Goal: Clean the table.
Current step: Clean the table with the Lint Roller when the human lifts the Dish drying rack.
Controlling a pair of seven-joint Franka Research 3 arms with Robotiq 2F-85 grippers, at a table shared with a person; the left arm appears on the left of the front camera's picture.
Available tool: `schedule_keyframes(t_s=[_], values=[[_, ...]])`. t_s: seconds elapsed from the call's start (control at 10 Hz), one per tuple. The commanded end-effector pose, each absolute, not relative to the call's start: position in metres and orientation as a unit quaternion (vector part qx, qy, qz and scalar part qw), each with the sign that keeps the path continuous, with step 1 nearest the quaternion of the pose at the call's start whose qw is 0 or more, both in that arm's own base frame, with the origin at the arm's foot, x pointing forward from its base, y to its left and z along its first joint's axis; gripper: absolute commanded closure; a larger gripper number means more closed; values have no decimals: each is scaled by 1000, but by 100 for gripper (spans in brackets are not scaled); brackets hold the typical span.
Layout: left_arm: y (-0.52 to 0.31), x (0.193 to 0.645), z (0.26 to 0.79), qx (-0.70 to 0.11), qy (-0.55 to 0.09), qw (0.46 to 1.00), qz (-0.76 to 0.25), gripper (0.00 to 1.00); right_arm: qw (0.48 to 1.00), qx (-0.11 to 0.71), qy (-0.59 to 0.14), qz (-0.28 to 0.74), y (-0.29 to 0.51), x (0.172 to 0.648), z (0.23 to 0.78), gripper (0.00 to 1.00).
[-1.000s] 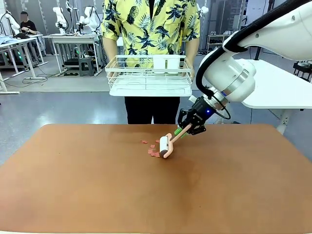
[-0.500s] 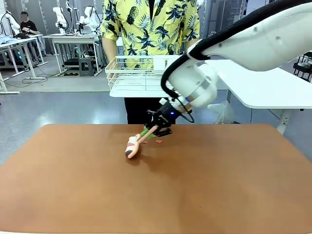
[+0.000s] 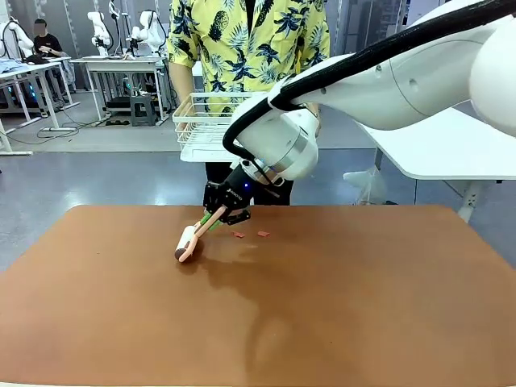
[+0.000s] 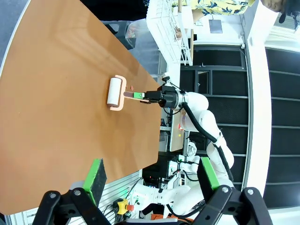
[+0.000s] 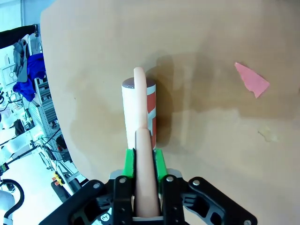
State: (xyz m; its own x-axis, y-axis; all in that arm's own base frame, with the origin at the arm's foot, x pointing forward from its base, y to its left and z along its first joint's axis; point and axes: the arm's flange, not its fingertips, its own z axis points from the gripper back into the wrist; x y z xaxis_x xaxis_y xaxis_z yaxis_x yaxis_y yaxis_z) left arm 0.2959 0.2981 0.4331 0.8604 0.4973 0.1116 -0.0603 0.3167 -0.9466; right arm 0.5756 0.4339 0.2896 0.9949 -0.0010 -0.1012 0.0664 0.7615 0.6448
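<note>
My right gripper (image 3: pixel 219 211) is shut on the pink handle of a lint roller (image 3: pixel 187 242), whose white roll rests on the reddish-brown table (image 3: pixel 363 306) left of centre, near the far edge. Two small red paper scraps (image 3: pixel 239 235) lie just right of the roller. In the right wrist view the roller (image 5: pixel 138 110) stretches ahead of the gripper (image 5: pixel 140 161), a red patch clings to its roll, and one pink scrap (image 5: pixel 252 79) lies off to the side. The left gripper (image 4: pixel 151 176) hangs open above the table's (image 4: pixel 56 93) near edge, with nothing in it, looking at the roller (image 4: pixel 114 92).
A person in a yellow patterned shirt stands at the far side holding a white wire basket (image 3: pixel 193 121) above the table's edge. A white-topped table (image 3: pixel 435 145) stands at the back right. The right arm reaches in from the right along the table's far edge.
The right arm has swept the roller leftward across the table, through the cluster of red scraps. The cluster is gone from the tabletop and two scraps remain behind the roller.
</note>
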Motion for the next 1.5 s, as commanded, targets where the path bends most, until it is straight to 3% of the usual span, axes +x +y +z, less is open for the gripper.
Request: schedule_keyframes(t_s=[0.0,0.3,0.6,1.1,1.4], values=[[298,293,433,-561,-201,783,176,0,944,319,76,-20,428,561,276,79],[298,293,433,-561,-201,783,176,0,932,358,48,-11,410,560,319,79],[298,293,433,-561,-201,783,176,0,927,374,12,5,329,554,412,79],[298,293,433,-561,-201,783,176,0,948,318,16,15,182,568,442,79],[298,293,433,-561,-201,783,176,0,971,236,27,32,161,607,417,79]])
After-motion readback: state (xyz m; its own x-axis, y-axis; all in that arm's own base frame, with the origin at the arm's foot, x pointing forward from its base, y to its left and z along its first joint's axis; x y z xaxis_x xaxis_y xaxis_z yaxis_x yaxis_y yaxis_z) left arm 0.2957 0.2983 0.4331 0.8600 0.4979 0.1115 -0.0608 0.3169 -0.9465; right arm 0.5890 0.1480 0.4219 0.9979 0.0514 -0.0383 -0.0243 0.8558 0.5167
